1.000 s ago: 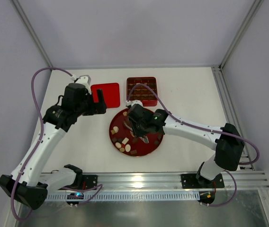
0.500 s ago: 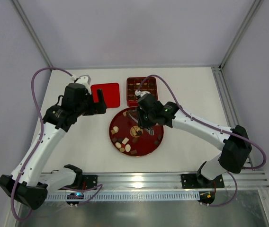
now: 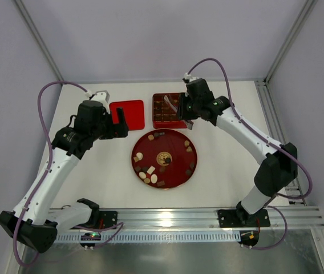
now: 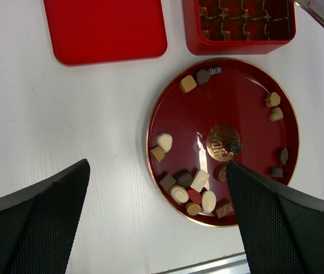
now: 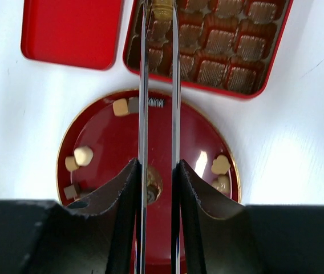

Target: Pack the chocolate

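Note:
Several chocolate pieces (image 3: 149, 174), dark, light brown and cream, lie on the round red plate (image 3: 176, 171); in the left wrist view they cluster at the plate's near rim (image 4: 193, 191). A square red box (image 3: 170, 110) with divided cells stands behind the plate. My right gripper (image 3: 186, 108) is over the box, shut on metal tongs (image 5: 143, 85). The tong tips hold a light brown piece (image 5: 162, 8) above the box's cells (image 5: 219, 43). My left gripper (image 3: 119, 123) is open and empty, high above the table left of the plate (image 4: 159, 228).
The flat red lid (image 3: 126, 114) lies left of the box, also in the left wrist view (image 4: 105, 28) and the right wrist view (image 5: 71, 31). A gold emblem (image 3: 163, 158) marks the plate's centre. Frame posts and a rail border the table.
My right arm has swung from over the plate back to the box, carrying the tongs. The left arm has not moved.

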`<move>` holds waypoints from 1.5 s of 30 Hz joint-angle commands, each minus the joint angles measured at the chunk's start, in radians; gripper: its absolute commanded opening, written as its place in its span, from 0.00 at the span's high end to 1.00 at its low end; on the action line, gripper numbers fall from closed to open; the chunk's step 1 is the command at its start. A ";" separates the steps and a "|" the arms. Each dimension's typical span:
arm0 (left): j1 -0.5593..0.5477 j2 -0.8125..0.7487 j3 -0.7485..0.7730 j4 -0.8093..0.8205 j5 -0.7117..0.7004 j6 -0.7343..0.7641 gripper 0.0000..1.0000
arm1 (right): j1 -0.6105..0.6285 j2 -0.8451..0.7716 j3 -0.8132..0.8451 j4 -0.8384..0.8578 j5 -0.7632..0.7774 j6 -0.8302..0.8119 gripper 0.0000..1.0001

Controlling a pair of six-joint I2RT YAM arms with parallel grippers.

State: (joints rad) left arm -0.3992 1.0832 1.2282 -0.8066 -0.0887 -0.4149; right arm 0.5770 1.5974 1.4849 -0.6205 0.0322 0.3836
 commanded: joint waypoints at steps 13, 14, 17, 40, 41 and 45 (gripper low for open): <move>-0.001 -0.019 0.019 -0.005 -0.016 0.014 0.00 | -0.052 0.305 0.284 0.016 -0.018 -0.058 0.66; -0.003 -0.017 0.019 -0.005 -0.017 0.014 0.00 | -0.054 0.311 0.284 0.018 -0.020 -0.060 0.66; -0.001 -0.016 0.016 -0.002 -0.014 0.014 0.00 | -0.054 0.325 0.284 0.018 -0.020 -0.061 0.66; -0.001 -0.014 0.016 -0.002 -0.011 0.011 0.00 | -0.054 0.334 0.253 0.018 0.000 -0.063 0.66; -0.003 -0.014 0.016 0.000 -0.011 0.011 0.00 | -0.055 0.334 0.255 0.019 0.000 -0.064 0.66; -0.001 -0.014 0.014 -0.002 -0.009 0.011 0.00 | -0.055 0.337 0.253 0.019 0.001 -0.065 0.66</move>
State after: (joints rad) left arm -0.3992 1.0832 1.2282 -0.8066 -0.0902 -0.4110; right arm 0.5259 1.9381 1.7187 -0.6212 0.0235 0.3313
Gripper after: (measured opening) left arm 0.996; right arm 0.349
